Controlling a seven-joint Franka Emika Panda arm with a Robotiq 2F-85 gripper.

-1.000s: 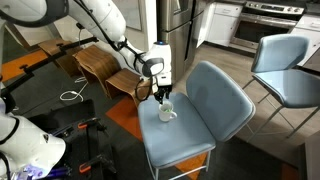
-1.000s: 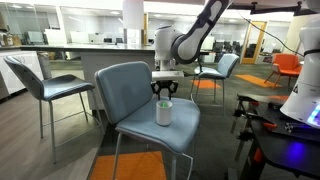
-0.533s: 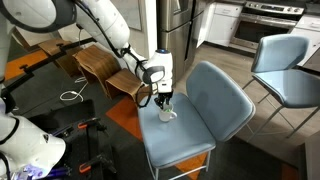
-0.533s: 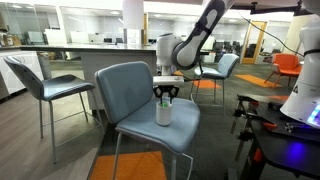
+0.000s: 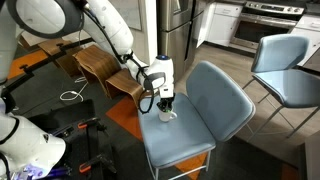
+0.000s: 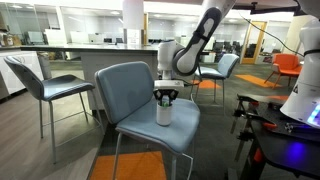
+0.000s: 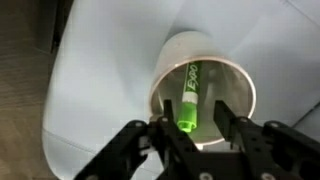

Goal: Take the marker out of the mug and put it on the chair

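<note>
Wrist view: pincer [image 7: 190,125] spread, dark fingers [image 7: 236,130] lowered into the mouth of the mug [image 7: 212,42], one on each side of the marker [image 7: 188,92]; a narrow gap shows on both sides, so no pinch on it. Marker green, leaning inside the mug, upper end between the fingers, lower end toward the mug's far wall. Mug white, upright on the pale seat of the chair [image 7: 95,80]. In both exterior views the pincer [image 5: 165,103] [image 6: 166,96] points straight down with its tips at the rim of the mug [image 5: 169,115] [image 6: 164,113]; marker small but its green visible there. Mug stands near the middle of the seat of the grey-blue chair [image 5: 190,145] [image 6: 125,95]. Beyond, a second matching chair [image 5: 285,70] [image 6: 40,88], well apart.
</note>
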